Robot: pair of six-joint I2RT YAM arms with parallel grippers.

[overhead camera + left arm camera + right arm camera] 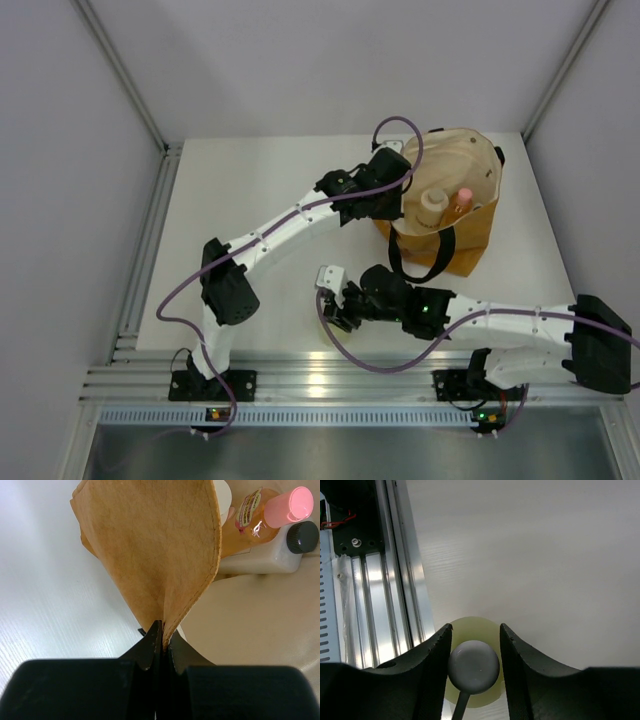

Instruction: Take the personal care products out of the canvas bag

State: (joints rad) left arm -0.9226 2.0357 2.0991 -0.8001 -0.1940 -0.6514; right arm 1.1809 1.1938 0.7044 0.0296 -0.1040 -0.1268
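The mustard canvas bag stands at the far right of the table, mouth open. My left gripper is shut on its left rim, pinching the fabric. Inside lie a cream jar, an orange bottle with a pink cap and a white black-capped bottle. My right gripper is out of the bag, low over the table's near edge. It is opening around the yellow-green pump bottle, and the white pump head sits between the fingers.
An aluminium rail runs along the near edge, close to the right gripper. The bag's black strap hangs down its front. Grey enclosure walls stand on both sides of the white table.
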